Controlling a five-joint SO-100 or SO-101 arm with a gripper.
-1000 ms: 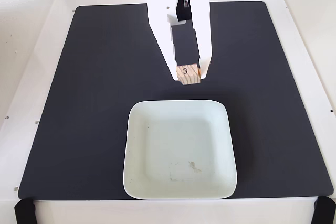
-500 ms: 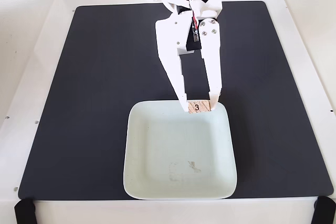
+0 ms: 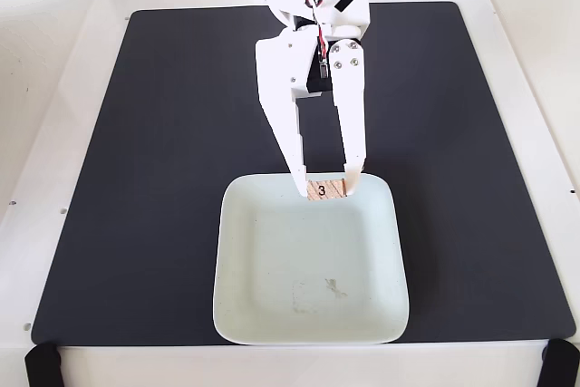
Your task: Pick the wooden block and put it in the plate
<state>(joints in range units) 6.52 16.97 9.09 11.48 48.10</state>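
Fixed view: wooden block (image 3: pixel 327 189) clamped between the tips of the white claw (image 3: pixel 326 183), long axis lying left to right across the picture, face marked "3" towards the camera. Held just over the far rim of the plate (image 3: pixel 263 314), inside its edge; contact with the dish impossible to judge. Remainder of the plate bare apart from a faint mark. Black mat (image 3: pixel 163 133) beneath, on the white tabletop (image 3: pixel 54 88). Nothing obstructing a release straight down.

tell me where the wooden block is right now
In the fixed view, the small tan wooden block sits between the white tool's fingertips, over the pale square plate's far rim.
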